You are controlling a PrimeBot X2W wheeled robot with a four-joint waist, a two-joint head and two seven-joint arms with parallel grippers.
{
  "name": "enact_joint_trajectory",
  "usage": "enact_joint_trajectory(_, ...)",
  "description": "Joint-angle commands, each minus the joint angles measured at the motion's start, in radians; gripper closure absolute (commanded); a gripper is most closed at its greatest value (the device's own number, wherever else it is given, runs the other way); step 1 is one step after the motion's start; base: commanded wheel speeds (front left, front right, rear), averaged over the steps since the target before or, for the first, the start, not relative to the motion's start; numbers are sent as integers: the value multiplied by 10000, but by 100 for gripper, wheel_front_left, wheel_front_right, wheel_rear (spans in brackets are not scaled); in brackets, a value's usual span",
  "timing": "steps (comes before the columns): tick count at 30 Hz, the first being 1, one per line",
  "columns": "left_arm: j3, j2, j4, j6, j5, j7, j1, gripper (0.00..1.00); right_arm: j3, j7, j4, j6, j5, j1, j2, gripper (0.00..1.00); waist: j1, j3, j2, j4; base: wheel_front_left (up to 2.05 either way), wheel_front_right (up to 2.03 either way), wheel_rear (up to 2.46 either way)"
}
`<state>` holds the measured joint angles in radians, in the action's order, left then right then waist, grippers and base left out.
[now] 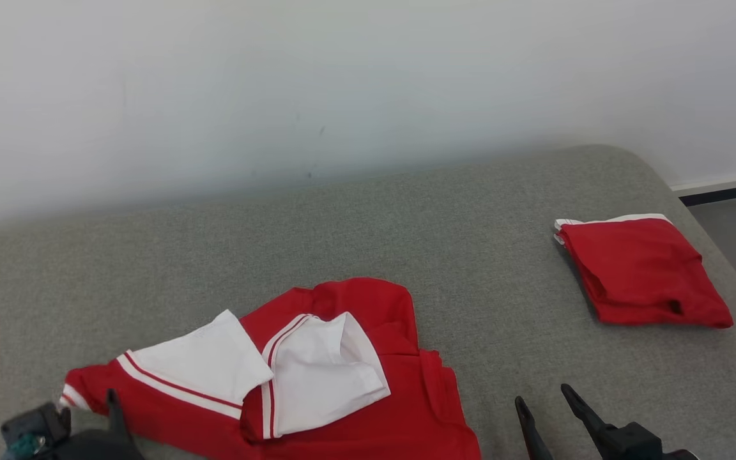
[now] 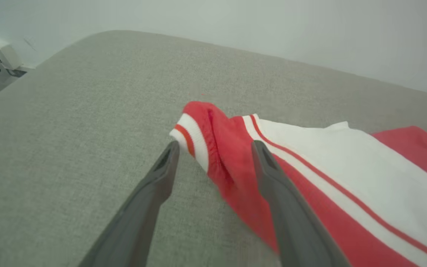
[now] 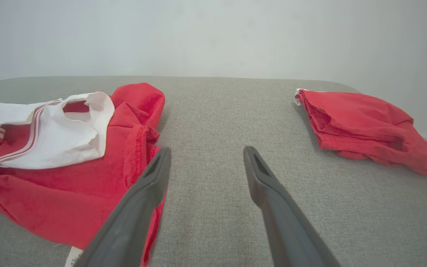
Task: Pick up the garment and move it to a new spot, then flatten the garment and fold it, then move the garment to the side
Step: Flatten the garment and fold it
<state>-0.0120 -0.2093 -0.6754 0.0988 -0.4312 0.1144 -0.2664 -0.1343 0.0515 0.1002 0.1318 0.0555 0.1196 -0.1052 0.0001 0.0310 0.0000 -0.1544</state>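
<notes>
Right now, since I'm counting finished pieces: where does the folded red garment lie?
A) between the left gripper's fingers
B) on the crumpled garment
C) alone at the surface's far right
C: the folded red garment lies by itself at the far right of the grey surface, apart from the crumpled garment.

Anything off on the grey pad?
Yes: the red-and-white jersey garment near the front left lies rumpled, white collar flaps flopped across it, one striped cuff bunched up by the open left hand. The folded red cloth bundle at far right looks tidy.
</notes>
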Motion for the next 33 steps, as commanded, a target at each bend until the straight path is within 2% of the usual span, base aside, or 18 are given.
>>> enact_joint_trajectory(1, -56, 75, -27, -87, -162, 1, 227, 0, 69, -25, -86, -22, 18, 31, -6, 0, -1, -30, 0, 97, 0, 0, 0)
enact_joint_trajectory(5, -234, 247, -293, -433, -626, -87, 840, 0, 203, -38, -203, -22, -66, 114, 18, 0, -1, -32, 0, 405, 0, 0, 0)
enact_joint_trajectory(10, -138, -88, -253, -368, -391, 119, 1012, 0, 97, -83, -390, -22, -110, 16, 72, 0, -1, -30, 0, 804, 0, 0, 0)
enact_joint_trajectory(12, 268, -384, 184, -324, 122, 190, 417, 0, 46, -109, -436, -22, -106, 3, 78, 0, -1, -54, 0, 947, 0, 0, 0)
enact_joint_trajectory(15, 1139, -467, 527, -754, 721, -306, -379, 0, -34, -139, -484, -22, -107, -47, 48, 0, -1, -117, 0, 937, 0, 0, 0)
enact_joint_trajectory(18, 2108, -488, 388, -1239, 1322, -1251, -1344, 0, -263, -215, -549, -22, -82, -191, -32, 0, -1, -236, 0, 676, 0, 0, 0)
enact_joint_trajectory(20, 2525, -400, 32, -1414, 1560, -1844, -1848, 0, -433, -238, -585, -22, -70, -283, -66, 0, -1, -350, 0, 357, 0, 0, 0)
enact_joint_trajectory(26, 2864, -582, -1140, -1504, 1802, -2804, -3059, 0, -688, -312, -708, -22, -29, -460, -159, 0, -1, -893, 0, -710, 0, 0, 0)
enact_joint_trajectory(33, 3275, -811, -2153, -1692, 2086, -3325, -3960, 0, -734, -165, -772, -22, -48, -659, -127, 0, -1, -1524, 0, -1345, 0, 0, 0)
